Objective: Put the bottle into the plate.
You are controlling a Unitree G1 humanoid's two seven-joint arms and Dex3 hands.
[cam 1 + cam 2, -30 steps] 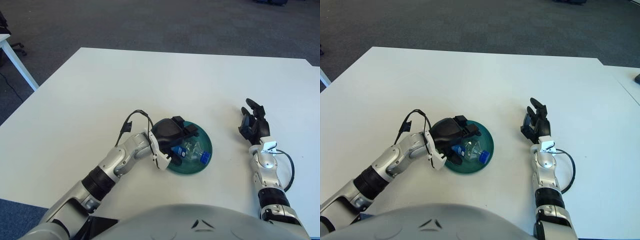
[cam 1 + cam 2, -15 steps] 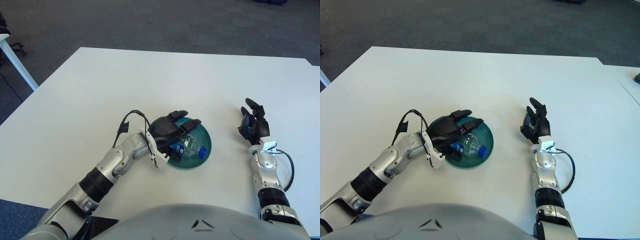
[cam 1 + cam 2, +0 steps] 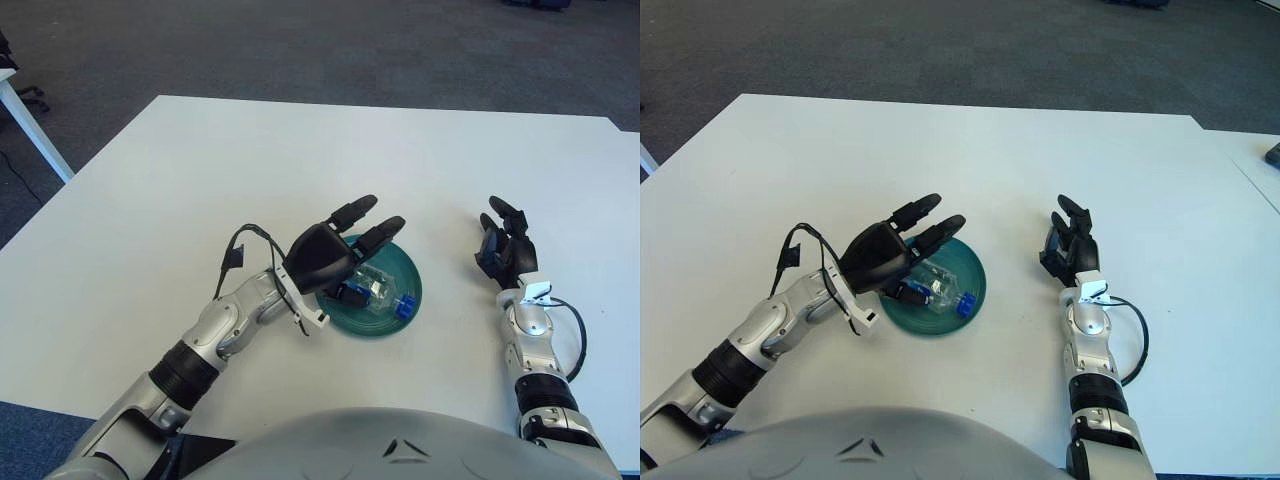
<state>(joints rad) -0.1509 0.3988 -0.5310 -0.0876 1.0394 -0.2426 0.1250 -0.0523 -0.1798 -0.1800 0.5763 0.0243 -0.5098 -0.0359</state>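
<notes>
Left hand (image 3: 325,257) above plate's (image 3: 408,275) left rim, fingers spread, holding nothing. Bottle (image 3: 376,292) lies on its side in plate, so placement looks done. Right hand (image 3: 503,252) idle on worktop (image 3: 300,150), fingers relaxed, empty.

One bottle (image 3: 378,292) (lying), one plate (image 3: 408,274)

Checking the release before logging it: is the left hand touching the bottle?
Cannot tell. In both eye views the left hand has its fingers spread above the bottle lying in the plate, but the palm overlaps the bottle's near end.
</notes>
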